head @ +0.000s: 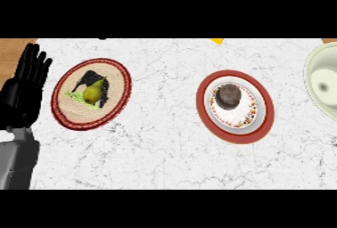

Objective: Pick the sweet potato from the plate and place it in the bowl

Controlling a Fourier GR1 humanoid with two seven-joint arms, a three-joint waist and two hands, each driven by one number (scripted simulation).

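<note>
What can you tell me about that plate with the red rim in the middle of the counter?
The red-rimmed plate lies flat on the white marble counter, right of centre. Inside its glossy red rim sits a white centre with a speckled pattern along one side. A dark, rounded sweet potato rests on its upper part. No hand touches it.

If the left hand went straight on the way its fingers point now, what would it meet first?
The left hand rests open at the view's left edge, fingers pointing toward the counter's far edge. Nothing seems to lie in that line; the woven plate holding a pear sits off to its side. Depth is unclear.
</note>
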